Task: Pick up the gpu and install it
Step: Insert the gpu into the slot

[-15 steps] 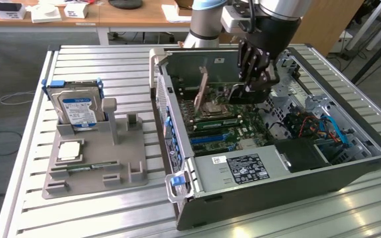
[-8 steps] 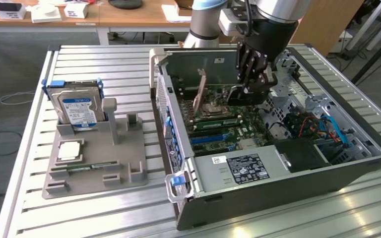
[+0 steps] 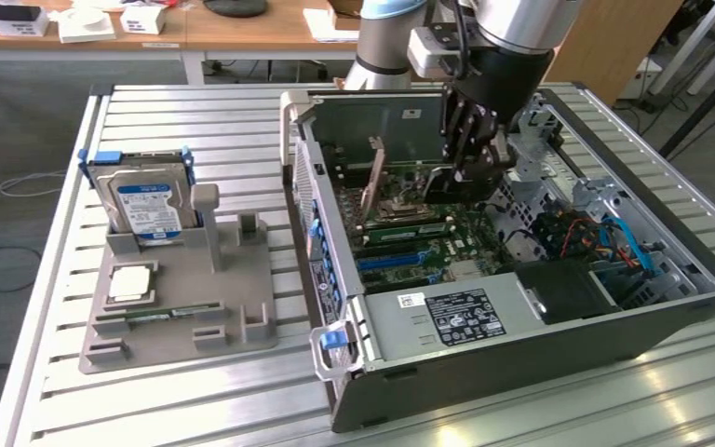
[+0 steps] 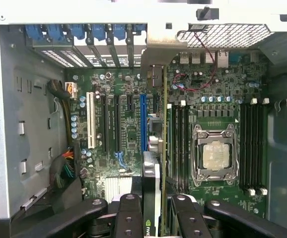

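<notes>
On the exterior view's left, a ribbed aluminium table (image 3: pixel 146 410) carries a matte grey moulded fixture (image 3: pixel 239 279). On it, 1 boxy hard drive (image 3: pixel 146 205) with a blue-white label stands upright in a blue bracket, 1 square processor chip (image 3: pixel 130 282) lies flat in front of it, and a narrow memory stick (image 3: pixel 159 315) lies in a groove nearer the camera. Further right sits the open computer case (image 3: pixel 494 363), dark sheet metal with a labelled grey power supply (image 3: pixel 451 317) at its near end. The gripper (image 3: pixel 479 172), black and jointed under a silver arm, reaches down into the case over the board. From the wrist view I get the detail under the tool: the green motherboard (image 4: pixel 118 79), blue plastic clips (image 4: pixel 84 32) along the perforated rear wall, 1 white slot (image 4: pixel 90 126), 1 blue slot (image 4: pixel 143 124), then the gpu (image 4: pixel 152 183) seen edge-on, and right of it black memory slots and the metal-framed processor socket (image 4: pixel 216 153). The card stands on its long edge between the blue slot and the memory slots, its silver bracket end toward the rear wall. The black fingers (image 4: pixel 128 213) press on both faces of it, part-way closed and grasping the card. I cannot tell whether its lower edge is seated in a slot.
</notes>
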You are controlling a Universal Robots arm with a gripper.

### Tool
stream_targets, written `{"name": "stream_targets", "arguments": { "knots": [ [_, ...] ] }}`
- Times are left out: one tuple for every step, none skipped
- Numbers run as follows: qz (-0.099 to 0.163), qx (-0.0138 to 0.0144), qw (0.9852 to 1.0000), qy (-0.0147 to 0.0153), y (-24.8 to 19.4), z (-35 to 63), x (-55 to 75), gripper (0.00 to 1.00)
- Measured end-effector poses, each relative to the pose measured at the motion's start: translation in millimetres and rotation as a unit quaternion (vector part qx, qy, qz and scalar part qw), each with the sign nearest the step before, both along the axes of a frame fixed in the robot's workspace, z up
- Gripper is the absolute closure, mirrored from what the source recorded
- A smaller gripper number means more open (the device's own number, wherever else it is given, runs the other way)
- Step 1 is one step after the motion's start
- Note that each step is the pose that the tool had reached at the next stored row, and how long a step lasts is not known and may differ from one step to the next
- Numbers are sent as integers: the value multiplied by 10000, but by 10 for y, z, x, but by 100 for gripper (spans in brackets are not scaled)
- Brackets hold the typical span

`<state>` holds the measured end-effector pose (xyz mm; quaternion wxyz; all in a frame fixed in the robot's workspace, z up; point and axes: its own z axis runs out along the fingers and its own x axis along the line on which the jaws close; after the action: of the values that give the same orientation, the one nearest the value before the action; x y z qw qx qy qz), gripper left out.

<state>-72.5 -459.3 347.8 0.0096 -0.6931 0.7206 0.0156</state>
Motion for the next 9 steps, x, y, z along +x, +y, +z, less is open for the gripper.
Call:
{"name": "stream_targets", "arguments": {
  "knots": [
    [2,0,10000,0,0,-11,-1,73],
    [5,0,10000,-1,0,-22,-2,73],
    [8,0,10000,-1,0,-31,-3,73],
    [10,0,10000,-1,0,-42,-5,73],
    [13,0,10000,-2,0,-54,-7,73],
    [16,0,10000,-2,-1,-66,-9,73],
    [19,0,10000,-3,-1,-77,-10,73],
    [22,0,10000,-3,-1,-88,-12,73],
    [25,0,10000,-4,-1,-99,-14,73]
  ]
}}
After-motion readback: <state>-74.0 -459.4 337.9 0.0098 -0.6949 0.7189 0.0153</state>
